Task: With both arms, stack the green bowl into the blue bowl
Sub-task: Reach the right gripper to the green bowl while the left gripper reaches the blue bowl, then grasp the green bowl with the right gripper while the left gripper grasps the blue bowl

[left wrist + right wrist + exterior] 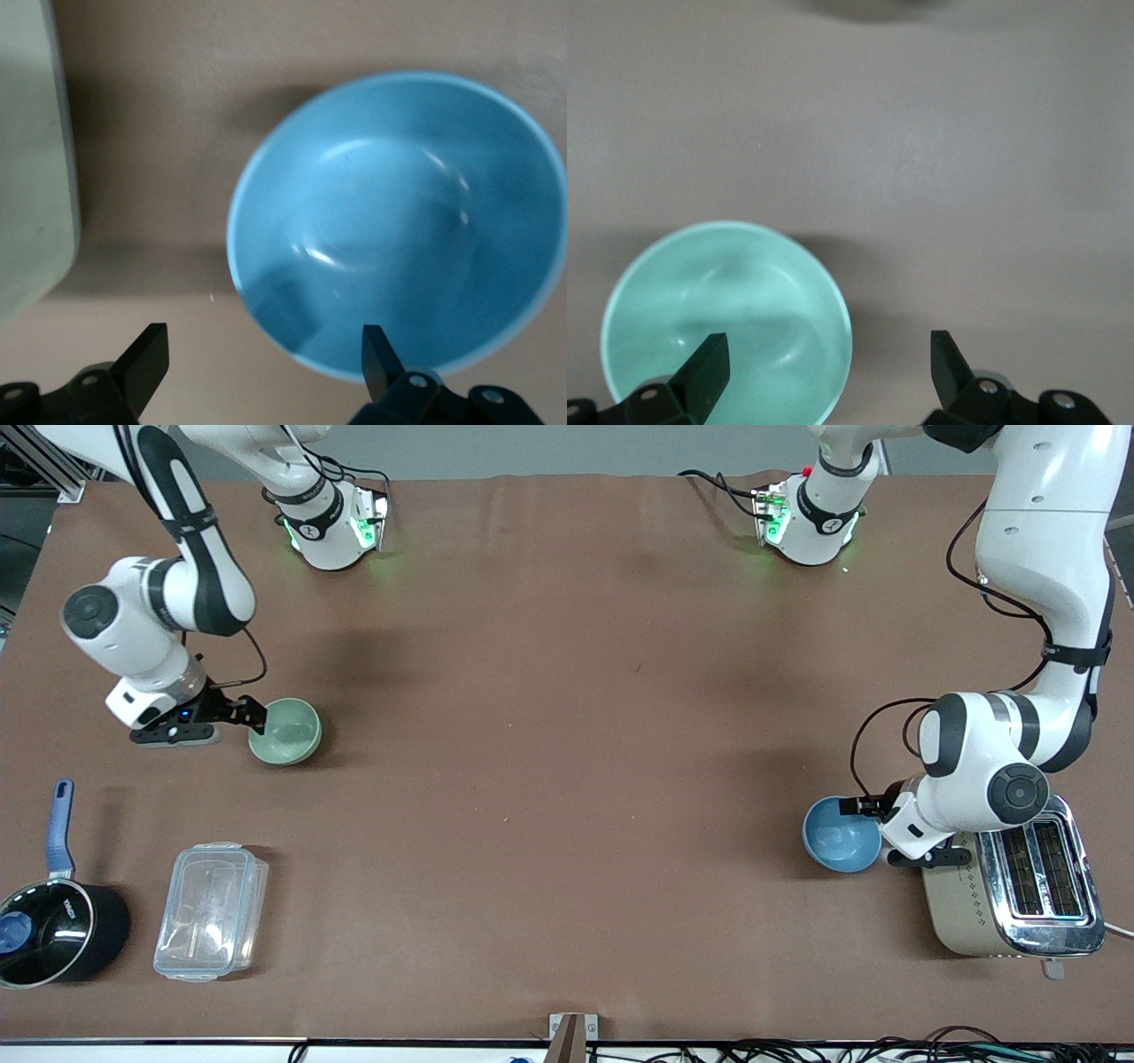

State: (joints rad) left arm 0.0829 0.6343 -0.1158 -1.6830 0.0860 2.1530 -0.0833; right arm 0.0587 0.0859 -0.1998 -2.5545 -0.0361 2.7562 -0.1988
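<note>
The green bowl (285, 731) stands upright on the brown table toward the right arm's end. My right gripper (254, 717) is open at its rim. In the right wrist view one finger (704, 367) is over the inside of the green bowl (726, 323) and the other is outside it, so the right gripper (828, 363) straddles the rim. The blue bowl (840, 834) stands upright toward the left arm's end, beside the toaster. My left gripper (873, 822) is open at its rim. In the left wrist view the left gripper (264, 354) straddles the rim of the blue bowl (399, 221).
A silver and beige toaster (1019, 886) stands right beside the blue bowl, under the left arm's wrist; its side shows in the left wrist view (31, 159). A black saucepan with a blue handle (53, 930) and a clear lidded container (211, 911) stand nearer the front camera than the green bowl.
</note>
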